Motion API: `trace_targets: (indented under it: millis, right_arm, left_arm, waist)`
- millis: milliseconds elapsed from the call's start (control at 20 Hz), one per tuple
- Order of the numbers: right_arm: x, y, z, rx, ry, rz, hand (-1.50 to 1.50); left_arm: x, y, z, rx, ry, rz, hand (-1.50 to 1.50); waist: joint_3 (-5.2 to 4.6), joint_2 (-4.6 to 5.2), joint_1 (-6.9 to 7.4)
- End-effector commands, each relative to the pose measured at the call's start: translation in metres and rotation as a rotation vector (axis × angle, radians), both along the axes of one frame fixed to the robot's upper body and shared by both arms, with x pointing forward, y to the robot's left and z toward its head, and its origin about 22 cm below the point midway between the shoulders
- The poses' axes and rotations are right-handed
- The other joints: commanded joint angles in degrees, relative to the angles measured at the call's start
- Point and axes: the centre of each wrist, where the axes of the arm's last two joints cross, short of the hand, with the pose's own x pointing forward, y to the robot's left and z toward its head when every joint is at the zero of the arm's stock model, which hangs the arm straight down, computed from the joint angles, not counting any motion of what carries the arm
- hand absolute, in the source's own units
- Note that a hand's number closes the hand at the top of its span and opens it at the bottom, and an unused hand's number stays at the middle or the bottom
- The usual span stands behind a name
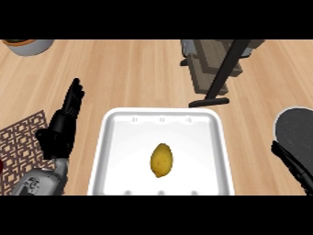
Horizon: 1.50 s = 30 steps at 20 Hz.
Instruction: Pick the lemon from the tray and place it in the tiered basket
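Near right: right hand (pixel 295 167), fingers straight, overlapping the near edge of the dark grey oval board. Near left: left hand (pixel 64 119), fingers straight and together, just beside the tray (pixel 99 156). Lemon (pixel 161 160) lies mid-tray, clear of every rim. Basket's pole foot (pixel 209 102) stands just beyond the far right corner.

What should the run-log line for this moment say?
lemon: in white tray, untouched | left hand: open, left of tray | right hand: open, right of tray
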Motion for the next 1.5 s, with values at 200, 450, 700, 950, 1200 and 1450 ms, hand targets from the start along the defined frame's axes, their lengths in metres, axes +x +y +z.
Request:
trace_targets:
  millis: [200,450,700,950,1200,1450]
  right_arm:
    - [-0.016,0.038,0.068,-0.478,0.029,-0.050,-1.50]
    - [-0.032,0.071,0.100,-0.549,0.119,-0.091,-1.50]
    - [-0.020,0.103,0.107,-0.574,0.151,-0.082,-1.50]
    - [0.010,0.151,0.104,-0.650,0.214,-0.062,-1.50]
    - [-0.001,0.181,0.108,-0.744,0.303,-0.059,-1.50]
    - [0.009,0.196,0.094,-0.796,0.332,-0.064,-1.50]
  left_arm:
    - [0.005,-0.020,0.004,0.000,-0.009,-0.036,0.00]
    - [0.006,-0.018,0.012,-0.001,0.000,-0.048,0.00]
    - [0.002,-0.036,0.003,-0.003,-0.005,-0.072,0.00]
    - [0.000,-0.023,-0.008,0.006,-0.006,-0.056,0.00]
    - [-0.006,-0.014,-0.005,-0.016,0.003,-0.033,0.00]
    - [0.001,-0.026,-0.004,-0.002,-0.004,-0.037,0.00]
  waist:
    - [-0.09,0.49,1.40]
    - [0.12,0.48,2.60]
    - [0.12,0.42,3.13]
    - [0.19,0.56,3.71]
    - [0.31,0.10,2.36]
    - [0.44,0.36,1.51]
